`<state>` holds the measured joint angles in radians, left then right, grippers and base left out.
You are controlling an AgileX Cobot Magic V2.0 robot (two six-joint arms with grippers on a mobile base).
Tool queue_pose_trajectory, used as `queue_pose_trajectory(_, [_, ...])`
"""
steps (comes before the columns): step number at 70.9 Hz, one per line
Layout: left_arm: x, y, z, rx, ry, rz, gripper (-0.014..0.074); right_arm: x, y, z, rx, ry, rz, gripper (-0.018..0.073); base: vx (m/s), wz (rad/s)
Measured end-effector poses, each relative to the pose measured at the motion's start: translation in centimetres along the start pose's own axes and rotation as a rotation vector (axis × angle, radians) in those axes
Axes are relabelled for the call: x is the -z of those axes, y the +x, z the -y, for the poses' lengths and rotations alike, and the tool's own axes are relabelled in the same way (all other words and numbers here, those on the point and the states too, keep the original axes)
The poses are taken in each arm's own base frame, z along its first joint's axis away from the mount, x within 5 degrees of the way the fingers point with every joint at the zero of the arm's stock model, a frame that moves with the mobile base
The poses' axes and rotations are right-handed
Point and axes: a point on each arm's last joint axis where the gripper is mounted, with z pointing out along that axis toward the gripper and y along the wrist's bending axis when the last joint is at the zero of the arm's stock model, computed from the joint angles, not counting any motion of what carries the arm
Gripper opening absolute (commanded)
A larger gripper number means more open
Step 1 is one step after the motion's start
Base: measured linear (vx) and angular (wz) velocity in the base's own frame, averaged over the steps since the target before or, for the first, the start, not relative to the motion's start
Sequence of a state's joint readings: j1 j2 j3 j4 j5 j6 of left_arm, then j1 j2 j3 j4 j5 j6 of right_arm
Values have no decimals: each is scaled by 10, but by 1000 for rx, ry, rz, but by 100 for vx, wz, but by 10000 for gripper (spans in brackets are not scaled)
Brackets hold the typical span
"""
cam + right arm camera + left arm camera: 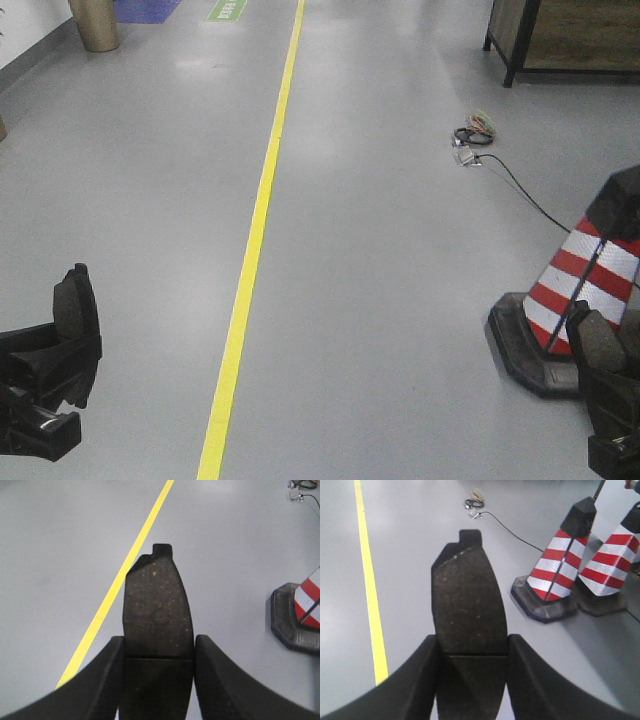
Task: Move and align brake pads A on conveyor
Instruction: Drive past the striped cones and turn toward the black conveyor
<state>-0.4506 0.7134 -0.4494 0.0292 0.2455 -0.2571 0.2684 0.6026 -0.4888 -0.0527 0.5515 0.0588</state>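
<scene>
Two brake pads A, one clamped on end in the left tool point(472, 680) and one point(157, 610) in the right tool point(157, 680), above bare floor point(400, 300), conveyor unseen; risk: narrow grip lets either slip.

Two brake pads were counted, one point(469, 600) seen in the left wrist view and another point(157, 610) in the right wrist view. Two grippers were tallied, the left gripper point(62, 345) and the right gripper point(610, 385). Two striped traffic cones point(560, 562) point(610, 555) were counted, one yellow floor line point(255, 240), and one coiled cable bundle point(472, 132).
</scene>
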Motion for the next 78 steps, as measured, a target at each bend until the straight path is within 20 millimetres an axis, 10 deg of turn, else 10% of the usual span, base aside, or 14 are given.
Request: queue_pose_trajectory(78, [0, 0, 0, -2, 0, 0, 209, 0, 0, 0, 0, 0, 0, 43, 49, -33])
